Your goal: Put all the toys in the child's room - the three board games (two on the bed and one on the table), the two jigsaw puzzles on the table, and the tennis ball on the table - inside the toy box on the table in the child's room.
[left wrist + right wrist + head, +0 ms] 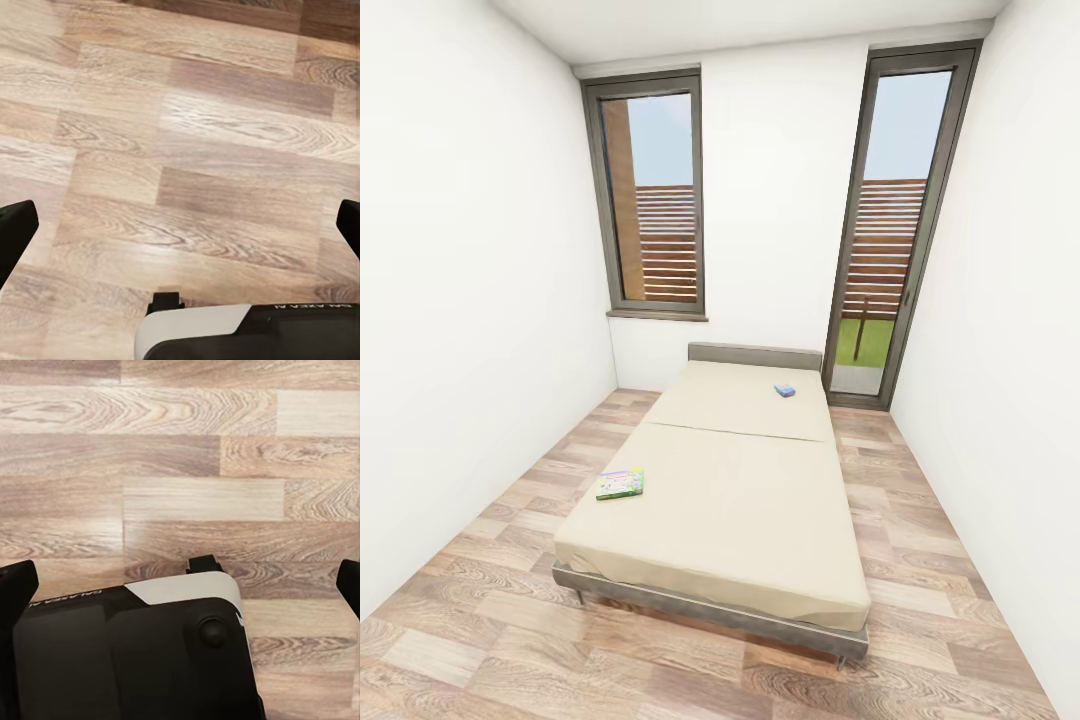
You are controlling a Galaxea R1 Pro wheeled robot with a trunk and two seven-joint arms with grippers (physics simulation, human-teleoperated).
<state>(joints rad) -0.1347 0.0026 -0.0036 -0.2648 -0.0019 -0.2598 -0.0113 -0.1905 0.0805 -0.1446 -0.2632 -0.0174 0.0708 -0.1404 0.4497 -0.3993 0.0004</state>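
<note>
Left gripper (180, 225): its two black fingertips (16, 232) stand at opposite edges of the left wrist view, spread wide with nothing between them but the wood-plank floor (187, 135) beneath. Right gripper (180, 585): likewise wide open and empty, black fingertips (15, 585) far apart, hanging over the same planks and over the black-and-white shell of the robot's base (135, 652).

Beyond the arms, in the head view: a low double bed with a beige mattress and dark grey frame (740, 500) stands lengthwise in the white-walled room, its short grey headboard (755, 355) toward the far wall between two tall dark-framed windows (650, 200).

Two board games lie on the mattress, well apart. A flat green-edged box with a pale printed top (620, 484) rests flat near the bed's left edge, toward the foot. A small flat blue box (785, 391) lies near the headboard, right of centre.

Handling, as judged: both are probably light, stiff cardboard, smooth enough to slip. Lying flush on a soft mattress, each is best pinched across its short width at the edges, the jaws pressing slightly into the bedding; the green-edged box, close to the bed's side, looks the easier to reach.
</note>
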